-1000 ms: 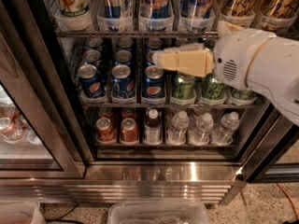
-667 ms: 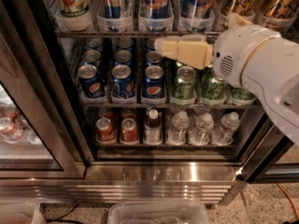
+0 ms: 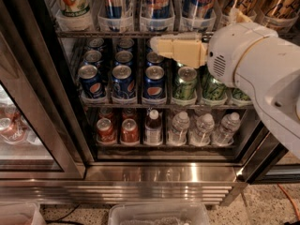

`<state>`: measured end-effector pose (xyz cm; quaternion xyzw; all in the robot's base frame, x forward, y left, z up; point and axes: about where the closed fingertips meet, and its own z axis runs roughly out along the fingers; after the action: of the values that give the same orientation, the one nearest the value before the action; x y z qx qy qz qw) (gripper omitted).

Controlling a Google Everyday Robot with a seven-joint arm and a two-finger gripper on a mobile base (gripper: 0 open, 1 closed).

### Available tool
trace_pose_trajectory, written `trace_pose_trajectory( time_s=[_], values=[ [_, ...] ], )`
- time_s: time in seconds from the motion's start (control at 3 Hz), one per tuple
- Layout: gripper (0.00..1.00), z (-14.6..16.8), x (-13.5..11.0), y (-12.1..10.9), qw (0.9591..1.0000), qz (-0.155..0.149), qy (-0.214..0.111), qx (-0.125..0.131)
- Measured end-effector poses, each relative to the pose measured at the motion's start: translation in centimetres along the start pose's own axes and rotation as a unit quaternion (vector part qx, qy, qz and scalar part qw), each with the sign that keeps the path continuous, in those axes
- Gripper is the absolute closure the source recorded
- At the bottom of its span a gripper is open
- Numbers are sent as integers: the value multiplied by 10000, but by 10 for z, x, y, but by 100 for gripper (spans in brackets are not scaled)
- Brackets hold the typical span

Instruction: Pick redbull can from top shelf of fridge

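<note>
The pincer (image 3: 158,45) hangs just below the top shelf (image 3: 108,33); whether it is spread or pressed together, I cannot tell. The redbull can (image 3: 157,1) is cut off at its top.

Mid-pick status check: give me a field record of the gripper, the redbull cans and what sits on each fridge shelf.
gripper: pointing left, level with the front rail of the top shelf, no can in it
redbull cans: three upright in clear trays, just above the gripper
middle shelf: Pepsi cans on the left, green cans on the right
bottom shelf: red cans, dark bottle, water bottles
task state: not yet picked
</note>
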<state>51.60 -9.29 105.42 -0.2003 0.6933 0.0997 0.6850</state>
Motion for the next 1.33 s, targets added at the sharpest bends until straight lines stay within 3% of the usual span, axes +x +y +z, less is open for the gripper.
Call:
trace_pose_trajectory(
  time_s=[0.67, 1.0, 1.33],
  values=[
    [0, -9, 17, -20, 9996, 285, -41, 8],
    [0, -19, 11, -31, 9998, 101, -163, -33],
    [0, -19, 11, -31, 9998, 101, -163, -33]
  ],
)
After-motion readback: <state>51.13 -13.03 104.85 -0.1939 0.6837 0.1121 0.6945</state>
